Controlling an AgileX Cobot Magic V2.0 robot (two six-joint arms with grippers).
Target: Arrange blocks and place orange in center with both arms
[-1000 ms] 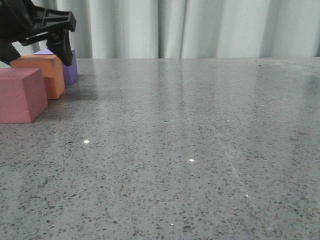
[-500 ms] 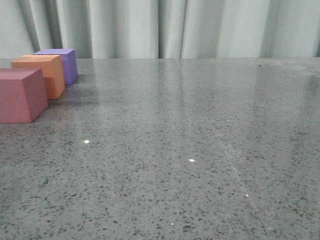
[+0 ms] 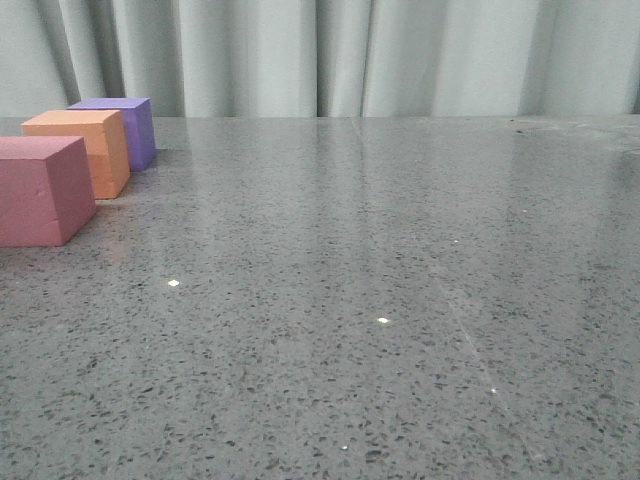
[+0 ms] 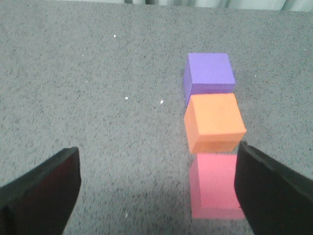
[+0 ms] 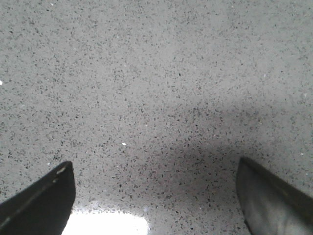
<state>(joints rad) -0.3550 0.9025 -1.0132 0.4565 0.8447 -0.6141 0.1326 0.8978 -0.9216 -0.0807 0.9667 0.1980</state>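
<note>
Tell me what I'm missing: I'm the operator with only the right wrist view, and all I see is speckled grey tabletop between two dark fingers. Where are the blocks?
Observer: The front view shows all three at the table's far left: the pinkish-red cube nearest, the orange cube behind it, the purple cube farthest.
Operator: Is the orange one in the middle?
Observer: Yes. The left wrist view shows it between the other two, turned slightly askew.
Operator: Is the left gripper holding anything?
Observer: No. The left gripper is open above the table, with nothing between its fingers.
Operator: And mine?
Observer: The right gripper is open over bare tabletop.
</note>
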